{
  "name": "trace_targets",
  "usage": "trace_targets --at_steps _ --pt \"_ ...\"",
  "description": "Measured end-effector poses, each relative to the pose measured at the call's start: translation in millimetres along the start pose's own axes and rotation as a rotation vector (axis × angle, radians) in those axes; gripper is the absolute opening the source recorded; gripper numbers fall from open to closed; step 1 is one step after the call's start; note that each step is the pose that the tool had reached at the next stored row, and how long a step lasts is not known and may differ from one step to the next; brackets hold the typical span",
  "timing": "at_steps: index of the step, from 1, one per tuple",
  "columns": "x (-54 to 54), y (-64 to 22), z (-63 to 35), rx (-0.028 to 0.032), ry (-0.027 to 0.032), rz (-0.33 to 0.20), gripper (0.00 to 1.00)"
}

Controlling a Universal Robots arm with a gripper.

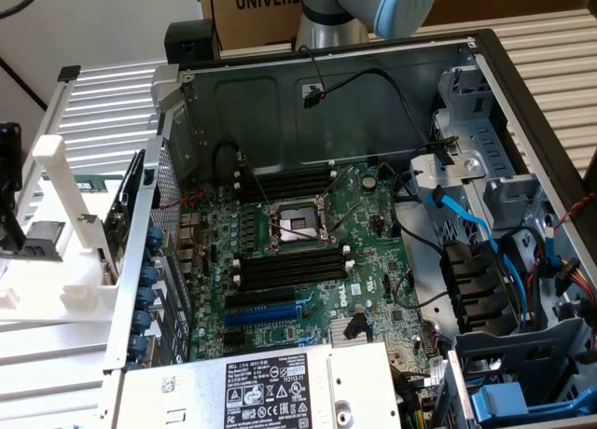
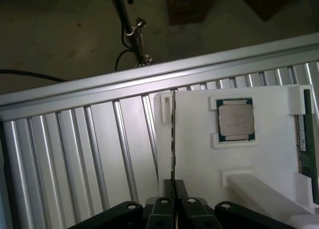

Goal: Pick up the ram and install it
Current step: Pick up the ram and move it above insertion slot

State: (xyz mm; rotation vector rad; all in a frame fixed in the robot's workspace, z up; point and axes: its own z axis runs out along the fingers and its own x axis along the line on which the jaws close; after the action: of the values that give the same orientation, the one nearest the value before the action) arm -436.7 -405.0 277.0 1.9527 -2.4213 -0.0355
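In the wrist view my gripper (image 2: 172,185) is shut on a thin dark ram (image 2: 173,134) seen edge-on, standing upright along the side of a white holder (image 2: 199,154). A second green ram stick (image 2: 306,139) lies at the holder's other side. In the exterior view that holder (image 1: 56,261) sits outside the case at the far left, and the black end of my arm (image 1: 7,163) hangs over it. The open case's motherboard (image 1: 308,252) carries black memory slots (image 1: 289,266) with white clips.
A processor chip (image 2: 235,119) rests in a pocket of the white holder. The holder stands on a ribbed metal table (image 2: 75,149). Inside the case are the processor socket (image 1: 294,226), a blue expansion slot (image 1: 266,312), loose cables (image 1: 466,224) and a power supply (image 1: 270,392).
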Motion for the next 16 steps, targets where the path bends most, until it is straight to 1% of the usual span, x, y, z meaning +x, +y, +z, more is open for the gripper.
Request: trace_targets --at_steps 5,7,8,11,16 --pt "-0.3 0.6 -17.9 0.0062 -0.001 0.001 0.12" --pt "-0.6 -0.7 -25.1 0.0081 -0.0014 0.001 0.12" --pt "-1.4 -4.2 -31.9 0.0094 -0.0017 0.001 0.12" --pt "-2.9 -11.5 -43.2 0.01 -0.0018 0.001 0.12" --pt "-5.6 -24.3 -66.5 0.0101 -0.0011 0.001 0.12"
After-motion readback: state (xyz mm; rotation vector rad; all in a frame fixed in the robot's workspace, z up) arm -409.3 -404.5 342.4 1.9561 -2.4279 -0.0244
